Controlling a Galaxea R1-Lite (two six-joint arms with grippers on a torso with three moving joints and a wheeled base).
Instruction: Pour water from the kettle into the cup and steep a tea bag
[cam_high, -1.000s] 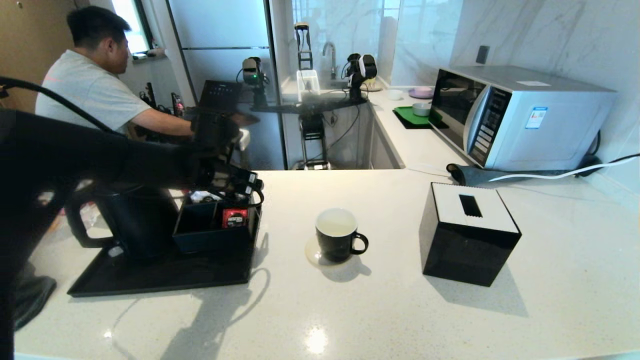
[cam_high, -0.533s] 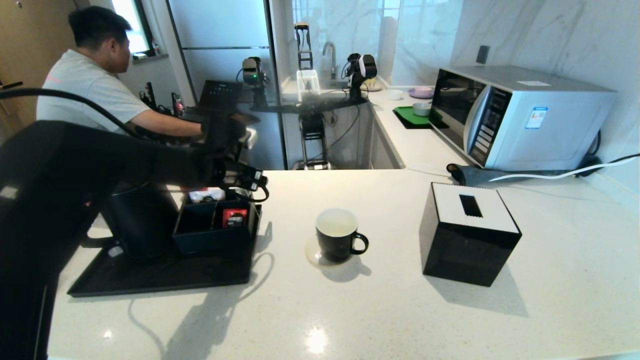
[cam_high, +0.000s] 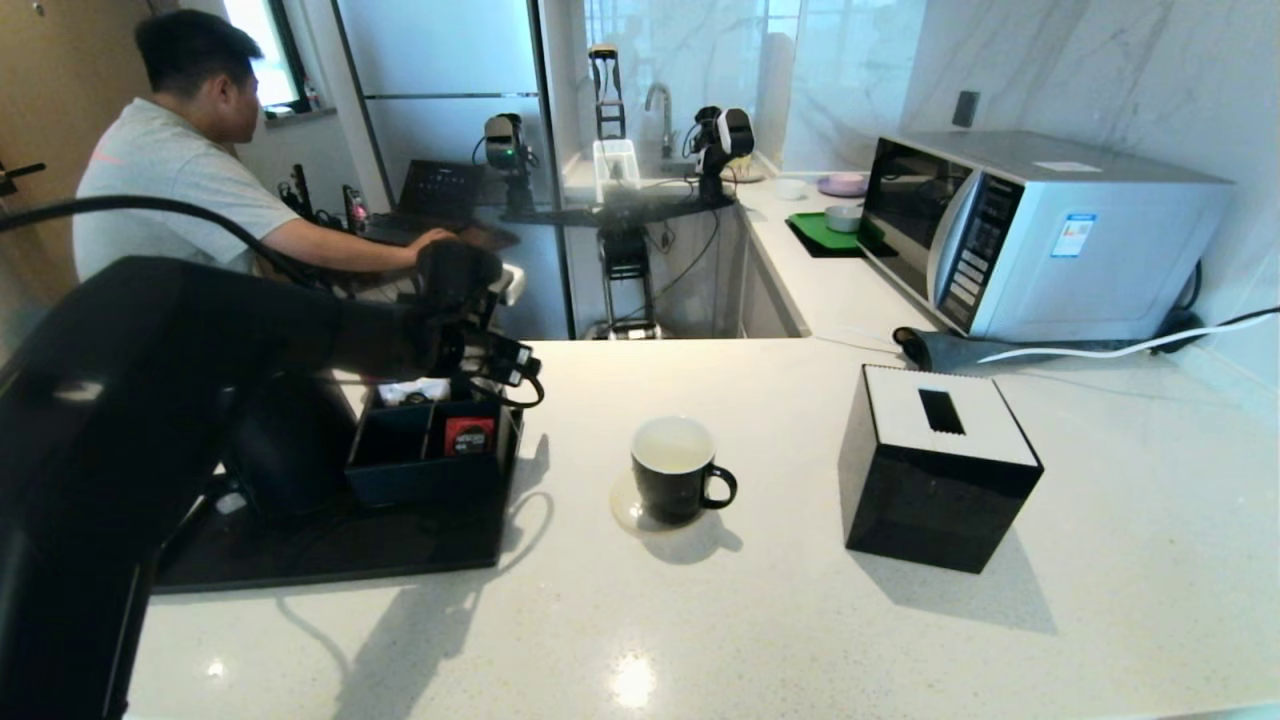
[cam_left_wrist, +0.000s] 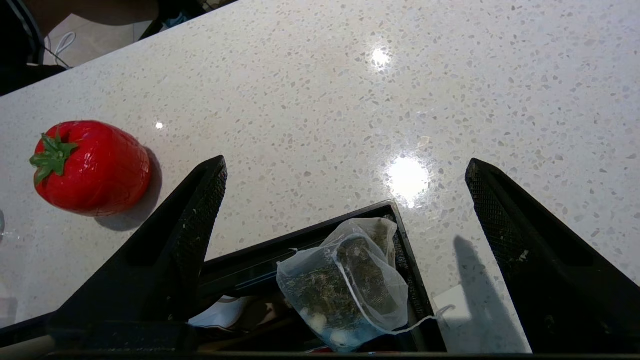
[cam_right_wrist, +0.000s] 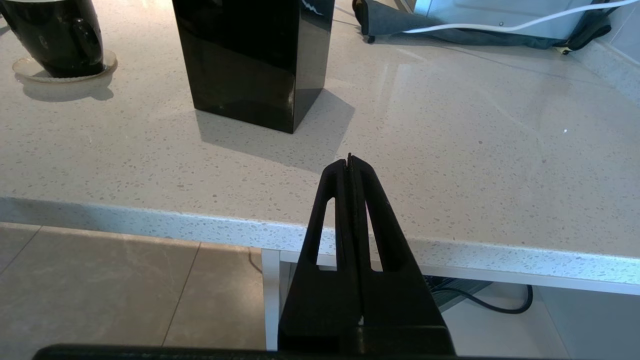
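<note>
On the white speckled surface (cam_high: 800, 620), the cup (cam_high: 673, 482) stands on a coaster beside the black tissue box (cam_high: 935, 468). The left pincer (cam_left_wrist: 345, 200) hangs spread wide over the tea bag (cam_left_wrist: 345, 285), which lies in the black compartment box (cam_high: 432, 445). The right pincer (cam_right_wrist: 349, 165) is parked with fingers pressed together, empty, before the surface's near edge.

Shiny black cup (cam_high: 678, 483), speckled stone counter (cam_high: 800, 620) (smooth and glossy), see-through mesh tea bag (cam_left_wrist: 345, 285), shiny red tomato (cam_left_wrist: 90, 167), silver metal microwave (cam_high: 1040, 235)

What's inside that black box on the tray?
The box holds a tea bag in its corner compartment and a red-labelled sachet nearby. The left arm hides the rest.
</note>
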